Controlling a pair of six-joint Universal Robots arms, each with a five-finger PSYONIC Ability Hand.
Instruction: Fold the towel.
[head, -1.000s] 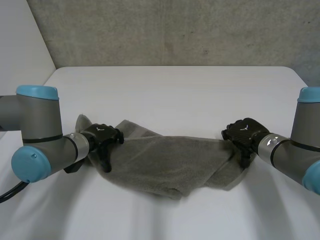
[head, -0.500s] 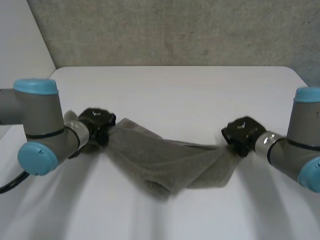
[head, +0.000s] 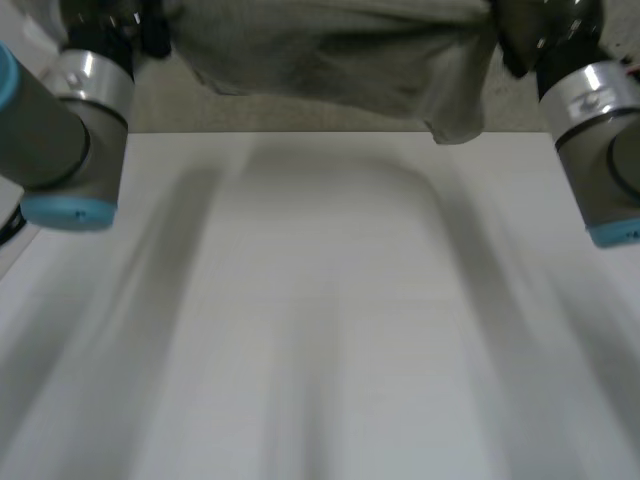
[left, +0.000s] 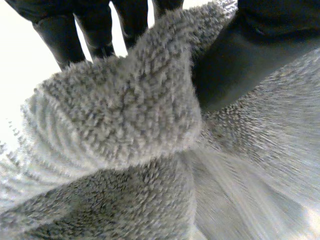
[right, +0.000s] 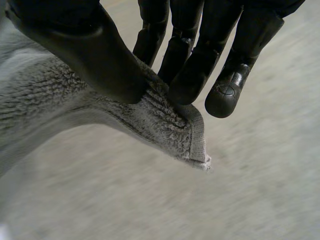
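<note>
Nearest to me the white table (head: 320, 340) stretched away under the arms, its far edge running below the cloth. At the two sides stood the arms, grey with light-blue caps, the left arm (head: 60, 130) on one side and the right arm (head: 600, 140) on the other, both reaching upward. Between them, well above the table and not touching it, hung the grey towel (head: 330, 50). It was spread from one hand to the other and sagged a little in the middle, and a flap of it hung lower on the side of the right arm. From the left wrist camera, the left hand (left: 240, 55) was clamped on the towel: its thumb pressed into one side of a thick rolled fold of the pile, and its fingers stood on the other side of that fold. I could not tell whether this place was a corner or an edge. From the right wrist camera, the right hand (right: 85, 45) pinched the towel close to a corner, the thumb on one face and the fingertips on the other, and the hemmed corner stuck out just past them. Farthest from me, behind the towel, was a grey concrete wall (head: 300, 115).
</note>
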